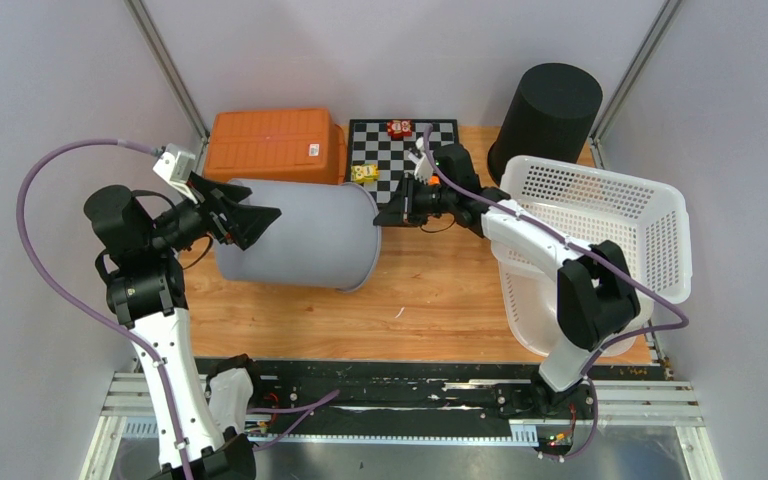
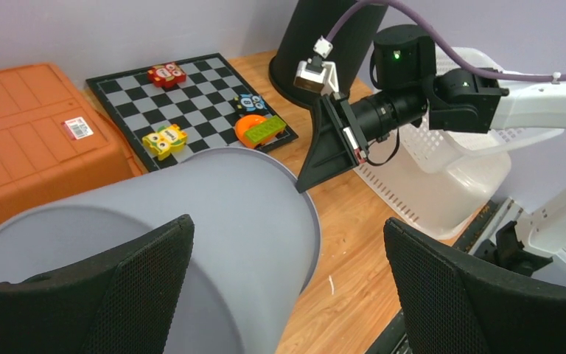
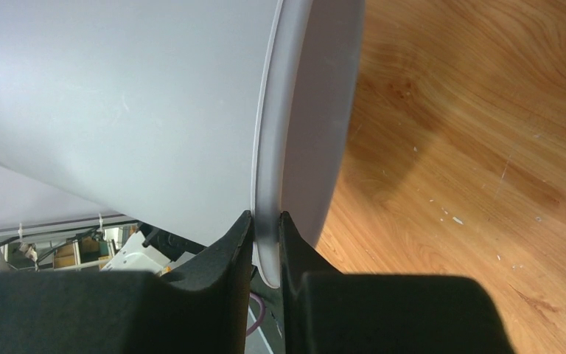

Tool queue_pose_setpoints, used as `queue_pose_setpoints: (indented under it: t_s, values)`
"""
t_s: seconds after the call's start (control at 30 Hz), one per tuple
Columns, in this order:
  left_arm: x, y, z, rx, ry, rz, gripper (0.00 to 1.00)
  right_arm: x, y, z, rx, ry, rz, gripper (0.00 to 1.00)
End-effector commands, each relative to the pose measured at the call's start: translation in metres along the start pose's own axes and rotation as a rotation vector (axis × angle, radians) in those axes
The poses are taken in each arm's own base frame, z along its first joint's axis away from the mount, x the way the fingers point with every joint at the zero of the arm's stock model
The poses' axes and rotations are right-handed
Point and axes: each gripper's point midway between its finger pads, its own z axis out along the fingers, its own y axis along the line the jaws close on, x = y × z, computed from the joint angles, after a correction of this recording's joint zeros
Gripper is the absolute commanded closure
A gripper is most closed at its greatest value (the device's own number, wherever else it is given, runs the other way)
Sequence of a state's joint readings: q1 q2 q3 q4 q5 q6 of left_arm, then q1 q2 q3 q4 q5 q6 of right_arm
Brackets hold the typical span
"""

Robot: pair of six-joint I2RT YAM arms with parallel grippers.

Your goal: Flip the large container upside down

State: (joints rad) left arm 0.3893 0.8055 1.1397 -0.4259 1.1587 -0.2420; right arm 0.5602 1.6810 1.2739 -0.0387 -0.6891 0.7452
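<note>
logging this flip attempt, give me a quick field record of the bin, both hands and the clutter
large container: grey, lying on its side, mouth facing right
right hand: shut on the container's rim
left hand: open, at the closed end
behind: orange crate, checkerboard, black bin
right side: white basket

Label (image 2: 77, 129) on orange crate (image 2: 22, 140) — too small to read; grey container (image 3: 118, 96) cropped.
</note>
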Motion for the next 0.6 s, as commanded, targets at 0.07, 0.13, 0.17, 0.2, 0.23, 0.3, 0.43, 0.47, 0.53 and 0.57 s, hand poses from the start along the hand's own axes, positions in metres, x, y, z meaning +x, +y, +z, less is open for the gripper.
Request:
queue_pose_setpoints:
  t_s: [0.07,0.13,0.17,0.2,0.23,0.3,0.43,0.47,0.53,0.57]
  values:
    - [-0.015,0.001,-0.002,-0.053,-0.042,0.05,0.0,0.029,-0.02,0.017,0.038,0.082,0.063,0.98]
    - [-0.018,0.002,-0.003,-0.07,-0.054,0.064,0.0,0.032,-0.019,0.019,0.033,0.091,0.06,0.98]
    - [-0.02,0.003,-0.003,-0.08,-0.059,0.073,0.0,0.034,-0.018,0.02,0.032,0.095,0.058,0.98]
    - [-0.021,0.004,-0.004,-0.093,-0.06,0.081,0.0,0.036,-0.017,0.022,0.03,0.101,0.057,0.98]
    - [-0.021,0.007,-0.004,-0.111,-0.054,0.091,0.0,0.038,-0.017,0.023,0.028,0.107,0.055,0.98]
    - [-0.021,0.012,-0.006,-0.144,-0.039,0.099,0.0,0.041,-0.016,0.027,0.025,0.117,0.053,0.98]
    - [-0.02,0.016,-0.009,-0.18,-0.028,0.116,0.0,0.045,-0.014,0.034,0.018,0.135,0.048,0.98]
    - [-0.02,0.017,-0.009,-0.183,-0.029,0.117,0.0,0.047,-0.015,0.037,0.019,0.142,0.047,0.98]
    - [-0.02,0.017,-0.009,-0.189,-0.029,0.124,0.0,0.049,-0.016,0.04,0.019,0.149,0.04,0.98]
    - [-0.02,0.018,-0.01,-0.194,-0.029,0.129,0.0,0.05,-0.017,0.042,0.021,0.153,0.037,0.98]
